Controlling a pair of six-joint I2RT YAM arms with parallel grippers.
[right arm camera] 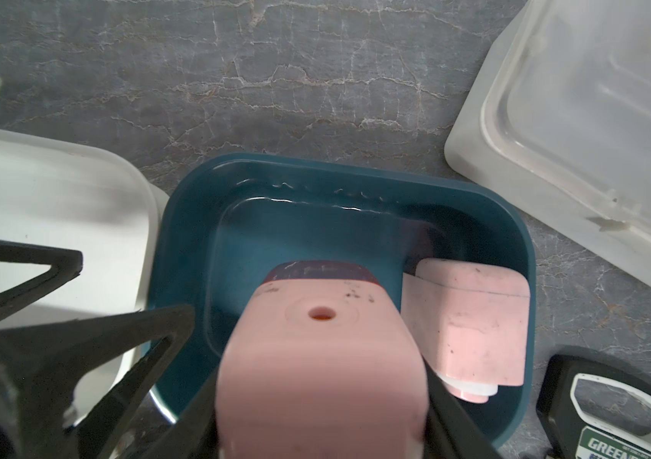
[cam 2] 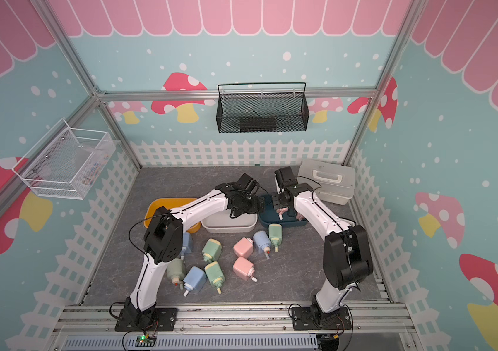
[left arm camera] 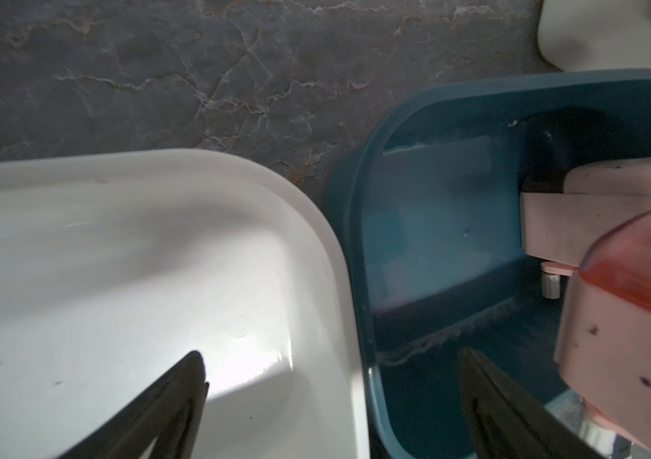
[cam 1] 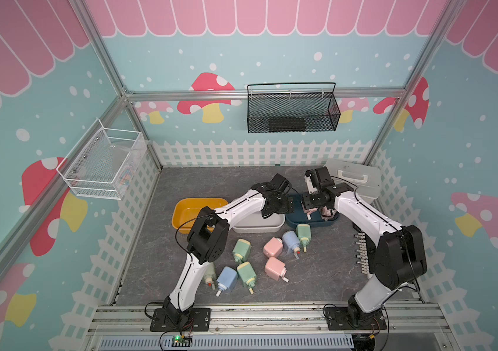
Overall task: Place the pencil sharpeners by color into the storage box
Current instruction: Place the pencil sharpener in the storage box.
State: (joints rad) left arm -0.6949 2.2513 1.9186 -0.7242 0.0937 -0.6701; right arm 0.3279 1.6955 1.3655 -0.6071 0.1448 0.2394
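My right gripper point(right arm camera: 321, 417) is shut on a pink pencil sharpener point(right arm camera: 315, 357), holding it just above the dark teal tray point(right arm camera: 355, 167) of the storage box. Another pink sharpener point(right arm camera: 471, 318) lies inside that tray. My left gripper point(left arm camera: 331, 357) is open and holds nothing; it hangs over the border between the white tray point(left arm camera: 196, 167) and the teal tray point(left arm camera: 359, 222). In both top views the two grippers point(cam 1: 281, 209) point(cam 1: 313, 211) are close together. Several pink point(cam 1: 273, 247), green point(cam 1: 241, 249) and blue point(cam 1: 227, 279) sharpeners lie loose on the table.
A yellow tray point(cam 1: 180, 209) stands left of the white tray point(cam 1: 256, 228). A translucent lidded box with a handle point(cam 1: 354, 179) sits at the back right. A rack of pegs point(cam 1: 363, 252) lies by the right arm. The rack's black handle end point(right arm camera: 614, 413) lies beside the teal tray.
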